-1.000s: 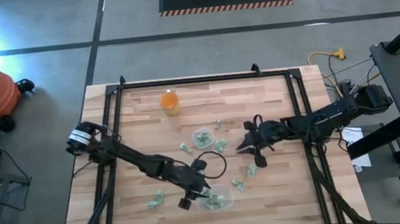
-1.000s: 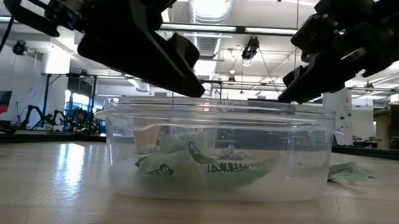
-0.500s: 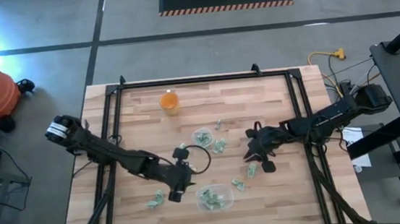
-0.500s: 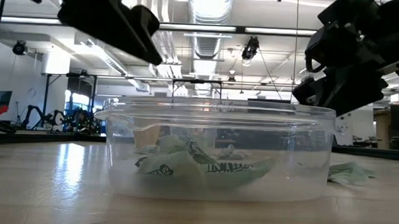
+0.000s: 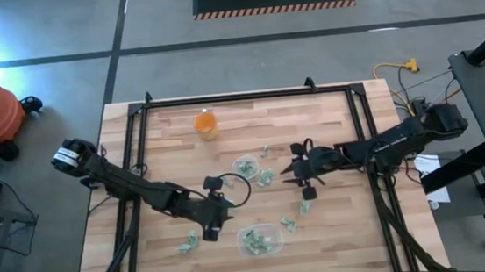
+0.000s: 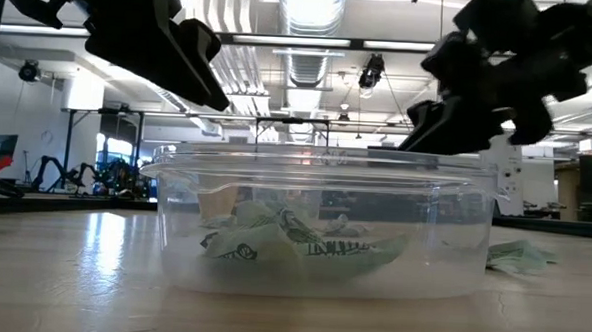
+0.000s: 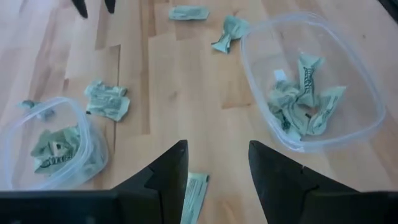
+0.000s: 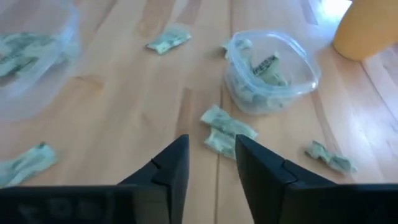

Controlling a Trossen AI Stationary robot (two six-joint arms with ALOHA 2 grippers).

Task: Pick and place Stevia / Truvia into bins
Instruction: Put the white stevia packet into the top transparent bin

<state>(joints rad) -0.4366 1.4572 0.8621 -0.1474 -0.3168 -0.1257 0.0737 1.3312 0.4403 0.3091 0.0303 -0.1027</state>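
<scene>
Stevia / Truvia sachets (image 5: 266, 177): small crumpled green-and-white packets, some loose on the wooden table (image 5: 339, 233) at centre and lower centre of the high view, others already in the bins. Round cup (image 5: 245, 166): centre of frame, several sachets inside. Larger tub (image 5: 261, 240): lower centre, a small heap inside. Right gripper (image 5: 297, 173): just right of the cup, fingers parted and empty, poised above a pair of loose sachets (image 8: 225, 135) beside the cup. Left gripper (image 5: 207, 230): lower left of centre, fingers spread, nothing held, a single sachet (image 7: 194, 191) lying beneath them. Handling note: each gripper would do best to straddle one packet only, descend squarely and close on its raised crumple. Orange cup (image 5: 205, 122): upper centre, not involved.
</scene>
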